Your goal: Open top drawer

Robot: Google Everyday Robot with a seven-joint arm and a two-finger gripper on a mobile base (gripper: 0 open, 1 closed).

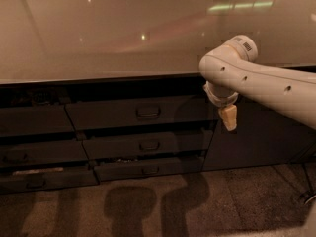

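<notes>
The white arm (266, 85) enters from the right edge and runs up and toward the left as a thick rounded link dotted with small dark holes. At its far end it bends sharply at a rounded joint (239, 47) capped by a short cylinder, then turns downward into a ribbed wrist (220, 95). Beneath the wrist hangs the gripper (228, 118), pale cream, pointing down at mid height, right of centre; it seems tilted a little off vertical.

I count one gripper (228, 118), just right of one top drawer (98, 115), two slimmer drawer fronts (113, 147) beneath it, three centre handles (148, 112), one surface (98, 33) above.
</notes>
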